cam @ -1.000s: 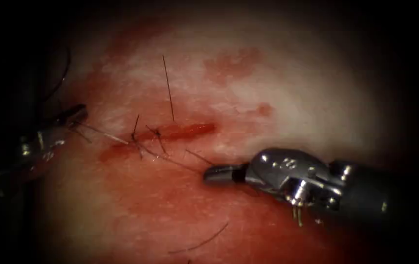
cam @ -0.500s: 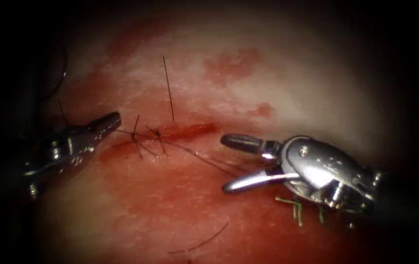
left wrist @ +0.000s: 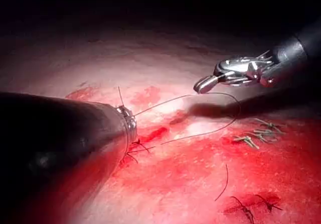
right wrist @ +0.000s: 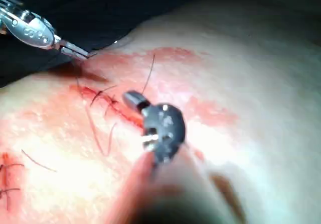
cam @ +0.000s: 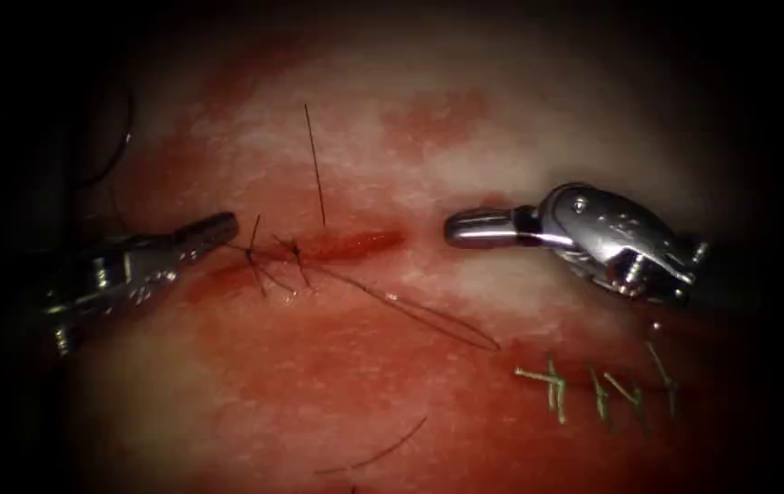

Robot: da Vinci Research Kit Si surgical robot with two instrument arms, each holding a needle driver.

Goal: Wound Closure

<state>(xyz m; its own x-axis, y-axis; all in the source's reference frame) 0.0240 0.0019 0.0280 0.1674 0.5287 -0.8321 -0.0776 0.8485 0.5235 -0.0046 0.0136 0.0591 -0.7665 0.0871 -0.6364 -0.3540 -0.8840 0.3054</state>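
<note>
Knot work at the cut's left end, right tool just let go.
Thin dark thread (cam: 410, 311) is lying slack on the red tissue (cam: 318, 402). The silver left needle driver (cam: 218, 227) is clamping it beside the short red cut (cam: 355, 243). The right needle driver (cam: 465, 229), jaws together and empty, is lifting away. Regrasping calls for a delicate pick-up. I cannot tell where the needle is.

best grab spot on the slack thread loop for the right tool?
Judging by its lie, take the thread loop near its far bend, coming from the right. There it lies slack on bare tissue, below the right tool, whose jaws are shut and empty. The left tool holds the other end.
</note>
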